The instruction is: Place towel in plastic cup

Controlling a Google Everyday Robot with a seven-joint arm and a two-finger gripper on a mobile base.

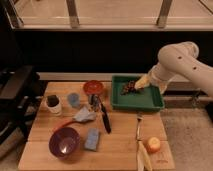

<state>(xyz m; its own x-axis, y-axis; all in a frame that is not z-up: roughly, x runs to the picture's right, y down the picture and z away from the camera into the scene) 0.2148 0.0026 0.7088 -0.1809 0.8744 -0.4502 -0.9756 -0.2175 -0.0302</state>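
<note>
The pincer (131, 87) is held over the green tray (150, 102), open; the towel (85, 116) is not yet placed in the plastic cup (73, 100).

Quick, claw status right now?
Claw: over the back-left part of the green tray; open.

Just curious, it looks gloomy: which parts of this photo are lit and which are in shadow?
Camera view: the brightest strip lies behind the rails at the top; the wall below it is nearly black; the table and white arm catch soft light; the claw, over the green tray, looks dim.
</note>
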